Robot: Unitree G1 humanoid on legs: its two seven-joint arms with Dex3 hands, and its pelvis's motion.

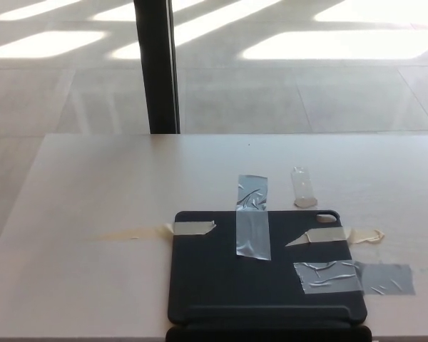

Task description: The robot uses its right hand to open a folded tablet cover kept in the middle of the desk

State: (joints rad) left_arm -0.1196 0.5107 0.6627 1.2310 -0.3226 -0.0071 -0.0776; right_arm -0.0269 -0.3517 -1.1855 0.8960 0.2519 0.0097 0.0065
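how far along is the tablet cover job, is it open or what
The dark tablet cover lies flat on the desk, taped down by grey tape and beige strips. Whether this is its folded or opened state, the picture cannot settle. Neither hand is in view, so nothing is in hand.
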